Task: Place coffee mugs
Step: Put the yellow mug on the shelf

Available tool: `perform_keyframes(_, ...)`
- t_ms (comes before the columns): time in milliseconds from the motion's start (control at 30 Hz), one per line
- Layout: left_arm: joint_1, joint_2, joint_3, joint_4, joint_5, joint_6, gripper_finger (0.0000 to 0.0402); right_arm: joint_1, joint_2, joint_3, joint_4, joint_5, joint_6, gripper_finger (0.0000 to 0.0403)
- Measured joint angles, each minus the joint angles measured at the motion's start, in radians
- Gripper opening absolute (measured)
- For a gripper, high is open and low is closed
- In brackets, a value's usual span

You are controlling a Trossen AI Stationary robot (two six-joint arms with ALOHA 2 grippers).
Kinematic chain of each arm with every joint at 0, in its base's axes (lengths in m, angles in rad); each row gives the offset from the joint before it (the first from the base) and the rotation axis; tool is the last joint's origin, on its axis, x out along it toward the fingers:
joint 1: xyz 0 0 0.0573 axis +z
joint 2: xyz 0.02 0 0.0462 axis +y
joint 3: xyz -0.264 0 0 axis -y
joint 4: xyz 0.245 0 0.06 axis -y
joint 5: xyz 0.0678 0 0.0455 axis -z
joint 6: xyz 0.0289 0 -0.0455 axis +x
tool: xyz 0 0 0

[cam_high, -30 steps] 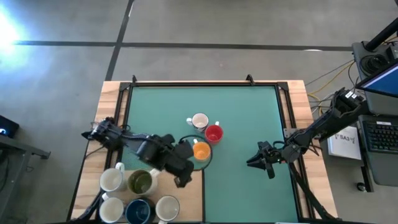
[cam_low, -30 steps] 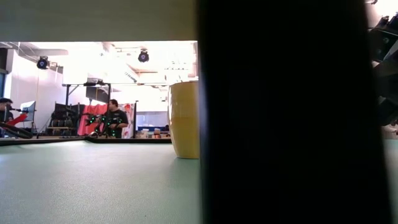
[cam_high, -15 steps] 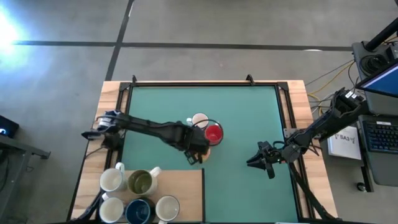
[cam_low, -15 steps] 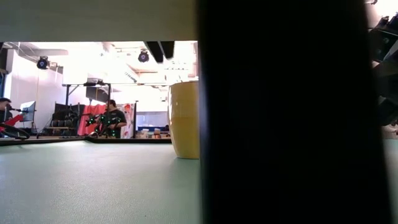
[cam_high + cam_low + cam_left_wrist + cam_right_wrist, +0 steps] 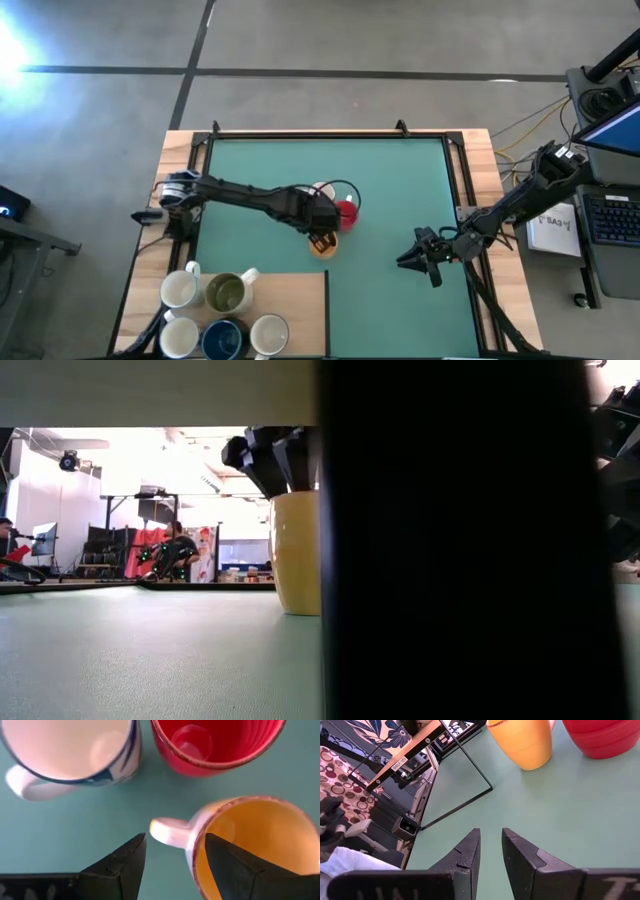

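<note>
Your left claw (image 5: 172, 857) is coming down over the small round orange ceramic mug (image 5: 245, 845), fingers wide astride its handle, the mug standing on the green desk (image 5: 390, 190) beside the red mug (image 5: 215, 742).

Three upright mugs cluster mid-worktop: an orange mug (image 5: 250, 845), a red mug (image 5: 215, 742) and a white mug (image 5: 70, 750). Five more, three white (image 5: 180, 290), one olive-green (image 5: 226, 293), one dark blue (image 5: 222, 340), stand grouped at the near-left corner.
</note>
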Motion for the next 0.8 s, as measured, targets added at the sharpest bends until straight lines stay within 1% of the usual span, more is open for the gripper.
perform_keyframes(200,-0.001,0.0,-0.054,0.097,0.037,0.005,0.0176,0.0,0.0,0.0,0.0,0.0,0.0,0.0068)
perform_keyframes(400,0.0,-0.001,-0.082,0.107,0.029,0.008,0.0151,0.0,0.0,0.0,0.0,0.0,0.0,0.0068)
perform_keyframes(533,-0.002,-0.001,-0.085,0.105,0.036,0.01,0.0119,0.0,0.0,0.0,0.0,0.0,0.0,0.0068)
perform_keyframes(800,-0.01,-0.002,-0.085,0.11,0.075,0.009,0.0034,0.0,0.0,0.0,0.0,0.0,0.0,0.0068)
